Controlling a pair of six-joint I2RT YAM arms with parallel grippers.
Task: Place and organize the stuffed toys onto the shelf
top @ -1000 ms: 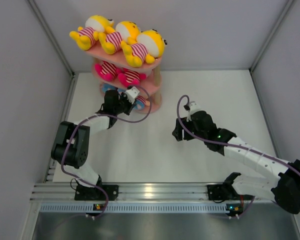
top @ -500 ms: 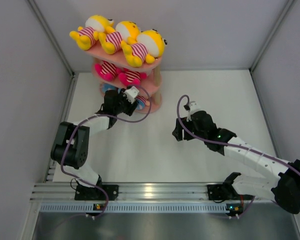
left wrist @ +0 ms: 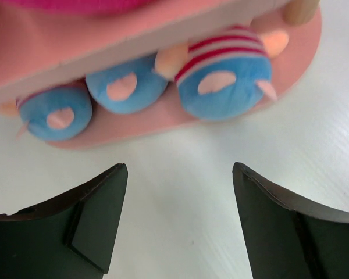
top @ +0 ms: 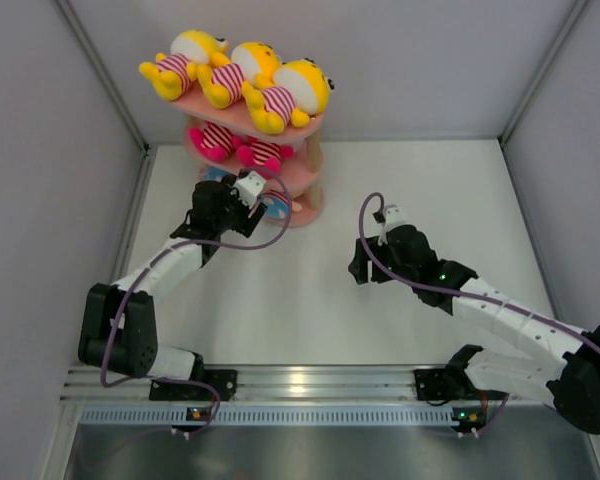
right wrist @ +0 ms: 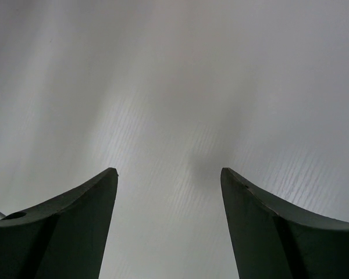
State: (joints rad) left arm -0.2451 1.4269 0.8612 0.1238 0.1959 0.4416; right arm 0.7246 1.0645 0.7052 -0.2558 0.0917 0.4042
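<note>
Stuffed toys (top: 280,95) on shelf (top: 312,205); white table (top: 310,310), grey walls (top: 430,60); left hand (left wrist: 179,174), right hand (right wrist: 168,174) spread.

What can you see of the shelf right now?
The shelf is a pink three-tier stand of oval boards on light wooden posts, upright at the far left of the table. Three yellow dolls lie on top, two pink ones in the middle, three blue-bottomed ones on the bottom board. The open left tool faces it without touching.

No readable text, labels, brands, numbers or signs in any view.
</note>
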